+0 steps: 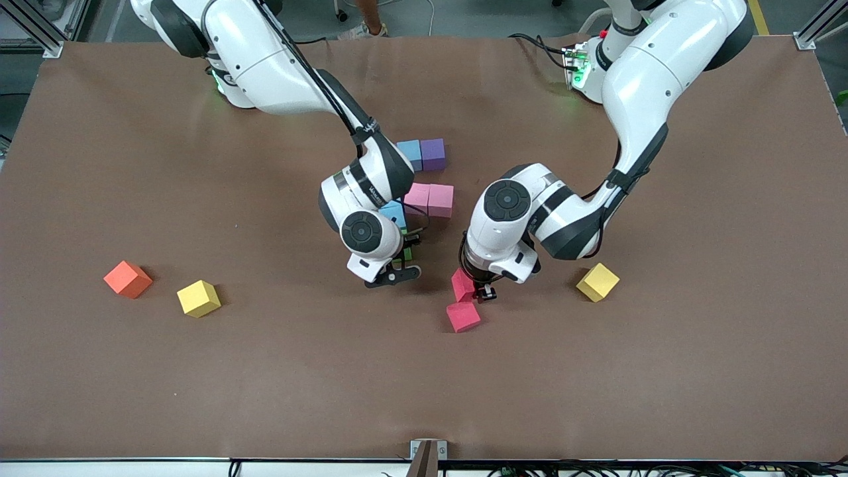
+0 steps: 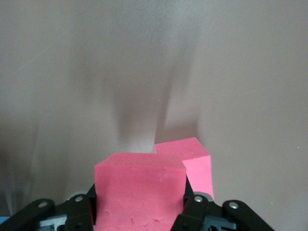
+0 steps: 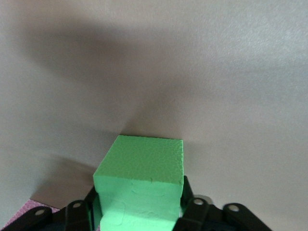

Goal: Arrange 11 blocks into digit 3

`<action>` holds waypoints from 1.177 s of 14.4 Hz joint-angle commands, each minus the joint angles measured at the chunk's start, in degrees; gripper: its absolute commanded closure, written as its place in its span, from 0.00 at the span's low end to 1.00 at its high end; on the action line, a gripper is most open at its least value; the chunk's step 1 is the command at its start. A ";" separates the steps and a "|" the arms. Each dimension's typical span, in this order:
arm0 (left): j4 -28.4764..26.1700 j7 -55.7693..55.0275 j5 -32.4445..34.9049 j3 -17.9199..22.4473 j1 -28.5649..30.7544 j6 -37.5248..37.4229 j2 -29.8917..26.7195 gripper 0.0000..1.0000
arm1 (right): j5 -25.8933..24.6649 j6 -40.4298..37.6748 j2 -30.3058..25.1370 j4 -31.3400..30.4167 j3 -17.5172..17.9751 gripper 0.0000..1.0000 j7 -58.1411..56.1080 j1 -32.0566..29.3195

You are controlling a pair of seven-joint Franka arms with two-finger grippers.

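Note:
My left gripper (image 1: 479,291) (image 2: 140,202) is shut on a red block (image 1: 462,283) (image 2: 139,190), held in the air, well above a second red block (image 1: 463,316) (image 2: 192,161) that lies on the table. My right gripper (image 1: 405,257) (image 3: 139,204) is shut on a green block (image 1: 409,252) (image 3: 144,168), low at the table, next to a light blue block (image 1: 395,212). Two pink blocks (image 1: 429,199) touch side by side beside it. A light blue and purple pair (image 1: 423,154) sits farther from the front camera. The arm hides part of this cluster.
One yellow block (image 1: 597,281) lies toward the left arm's end. Another yellow block (image 1: 198,298) and an orange cube (image 1: 128,279) lie toward the right arm's end. The brown tabletop (image 1: 424,397) stretches on to its edge at the front camera.

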 commanded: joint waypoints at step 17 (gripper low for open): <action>0.34 -4.67 -0.96 0.47 -4.08 -2.99 -0.45 0.83 | 4.94 -6.49 -13.21 -1.18 -0.57 0.00 0.72 -11.84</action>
